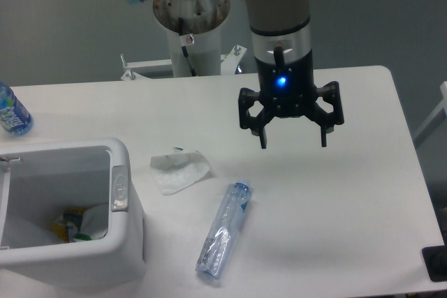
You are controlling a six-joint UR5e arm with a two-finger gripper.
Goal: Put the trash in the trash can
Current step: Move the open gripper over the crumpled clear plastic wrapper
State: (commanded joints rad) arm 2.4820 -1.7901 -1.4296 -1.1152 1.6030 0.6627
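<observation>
Overhead, the claw (292,141) hangs spread wide and holding nothing, well above the desk (349,193). Both 2 pieces of trash lie on it: the crumpled white sheet (179,170) just right of the trash can (120,193), the crushed bottle (225,230) nearby. A likely slip: the flat sheet may slide from under the fingers, and the springy bottle could roll or squirt out if pinched off-centre.

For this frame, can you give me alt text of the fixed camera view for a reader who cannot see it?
A robot gripper hangs open above a white table, holding nothing. Below and to its left lie a crushed clear plastic bottle and a crumpled white sheet, both outside the white trash can at the left, which already holds some litter. An upright water bottle stands at the far left edge.
</observation>
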